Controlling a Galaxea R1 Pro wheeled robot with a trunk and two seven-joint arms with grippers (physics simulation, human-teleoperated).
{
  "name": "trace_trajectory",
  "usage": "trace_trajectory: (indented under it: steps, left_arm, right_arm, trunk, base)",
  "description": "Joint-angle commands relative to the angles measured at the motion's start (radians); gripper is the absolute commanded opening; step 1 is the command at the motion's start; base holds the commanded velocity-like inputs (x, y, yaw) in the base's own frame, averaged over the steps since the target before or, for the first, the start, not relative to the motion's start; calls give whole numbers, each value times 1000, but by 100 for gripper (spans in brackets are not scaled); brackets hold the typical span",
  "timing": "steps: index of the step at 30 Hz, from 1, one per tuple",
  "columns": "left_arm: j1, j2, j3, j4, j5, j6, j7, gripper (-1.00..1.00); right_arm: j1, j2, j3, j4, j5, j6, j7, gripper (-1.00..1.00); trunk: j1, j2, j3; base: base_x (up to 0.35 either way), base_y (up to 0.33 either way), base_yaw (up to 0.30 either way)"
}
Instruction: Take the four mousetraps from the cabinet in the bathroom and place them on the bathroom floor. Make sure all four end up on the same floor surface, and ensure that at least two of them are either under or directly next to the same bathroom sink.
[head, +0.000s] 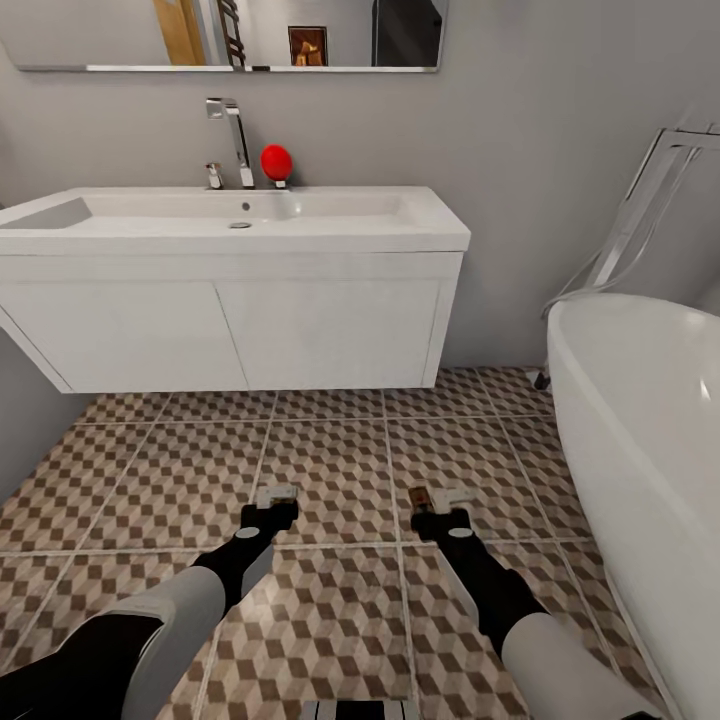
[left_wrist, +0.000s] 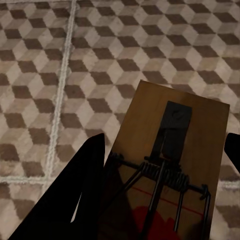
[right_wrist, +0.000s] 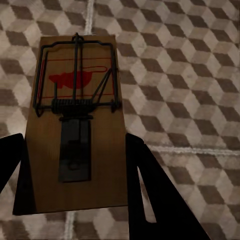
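Note:
The white bathroom sink (head: 420, 232) with a chrome tap (head: 232, 135) tops a white two-door vanity (head: 230, 330) straight ahead. Cube-patterned bathroom floor (head: 330, 450) stretches from it to me. Both arms reach forward, low over the tiles. My left gripper (head: 270, 503) (left_wrist: 164, 145) is shut on a brown wooden mousetrap (left_wrist: 195, 125) with a dark spring and a red spot. My right gripper (head: 440, 505) (right_wrist: 73, 142) is shut on another mousetrap (right_wrist: 75, 65) (head: 418, 497), held flat between its black fingers (right_wrist: 150, 185). The cabinet is in view.
A white oval bathtub (head: 640, 430) fills the right side, with a chrome standing tap (head: 640, 210) behind it. A red round object (head: 276, 162) sits on the sink beside the tap. A mirror (head: 230, 35) hangs above. A grey wall (head: 20, 420) closes the left.

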Motion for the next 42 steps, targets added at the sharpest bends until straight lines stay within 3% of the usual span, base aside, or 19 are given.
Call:
trace_trajectory:
  steps: [1, 5, 9, 13, 17, 20, 23, 24, 25, 28, 31, 33, 37, 42]
  left_arm:
    - [-1, -2, -5, 2, 0, -3, 6, -100]
    - [-1, -6, -2, -5, 0, -3, 6, -100]
    - [-1, -12, 3, -68, 0, 29, 5, -100]
    - [-5, -15, 4, -413, -1, 402, 5, -100]
    - [-30, -15, 4, -652, -1, 644, 5, -100]
    - [-90, -15, 4, -727, -1, 755, 6, -100]
    - [-133, -14, 3, -702, -4, 818, 7, -100]
    - [-136, -12, 3, -675, -4, 811, 7, -100]
    - [-140, -3, 3, -623, -5, 759, 6, -100]
    - [-144, 9, -3, -418, -3, 459, 5, -100]
    - [-144, 10, -5, -243, -4, 290, 4, -100]
    - [-144, 11, -5, -170, -5, 205, 4, -100]
    - [-142, 10, -5, -138, -5, 130, 4, -100]
    - [-135, 1, -5, -128, -5, 111, 5, -100]
  right_arm:
    - [-1, 0, 9, -2, -12, -21, -13, -100]
    - [-1, 1, 54, -4, -9, -129, -13, -100]
    - [-7, 19, 101, -25, -5, -148, -13, -100]
    - [-102, 56, 111, -33, 22, -91, -12, -100]
    - [-182, 75, 112, -32, 28, -48, -12, -100]
    - [-242, 88, 112, -25, 29, 13, -12, -100]
    - [-306, 97, 112, -21, 28, 54, -10, -100]
    - [-313, 97, 113, -20, 27, 56, -6, -100]
    - [-320, 97, 114, -13, 27, 55, 2, -100]
    - [-325, 97, 114, 72, 25, -17, 30, -100]
    - [-325, 97, 114, 168, 26, -105, 43, -100]
    - [-326, 97, 114, 213, 25, -144, 47, -100]
    - [-326, 97, 114, 255, 25, -163, 49, -100]
    - [-326, 97, 114, 308, 25, -225, 49, -100]
  trunk:
    - [0, 0, -1]
    - [0, 0, -1]
    - [0, 0, -1]
    - [0, 0, -1]
    - [0, 0, -1]
    - [0, 0, -1]
    - [0, 0, -1]
    - [0, 0, -1]
    - [0, 0, -1]
    - [0, 0, -1]
    - [0, 0, -1]
    - [0, 0, -1]
    - [0, 0, -1]
    - [0, 0, -1]
  base:
    - [0, 0, 0]
    - [0, 0, 0]
    - [0, 0, 0]
    - [0, 0, 0]
    - [0, 0, 0]
    - [0, 0, 0]
    - [0, 0, 0]
    - [0, 0, 0]
    - [0, 0, 0]
    - [0, 0, 0]
    - [0, 0, 0]
    - [0, 0, 0]
    - [0, 0, 0]
    - [0, 0, 0]
